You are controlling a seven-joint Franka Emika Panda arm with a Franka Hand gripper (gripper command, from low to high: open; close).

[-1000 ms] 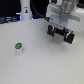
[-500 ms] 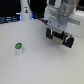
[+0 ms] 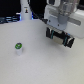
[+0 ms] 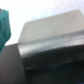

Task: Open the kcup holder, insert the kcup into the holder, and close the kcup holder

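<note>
The kcup (image 3: 18,48), a small white pod with a green top, stands upright on the white table (image 3: 40,67) at the exterior view's left. My gripper (image 3: 59,38) hangs at the exterior view's upper right, well away from the pod, with its dark fingers (image 3: 50,34) spread apart and nothing between them. The kcup holder does not show clearly in the exterior view. The wrist view is blurred and close up: a grey box-like surface (image 4: 50,47) with a dark lower area (image 4: 10,67) fills it. I cannot tell if this is the holder.
A white post (image 3: 25,11) and dark equipment (image 3: 10,20) stand along the table's far edge. A teal object (image 4: 4,27) shows at the edge of the wrist view.
The gripper has shifted slightly lower in the exterior view. The pod has not moved.
</note>
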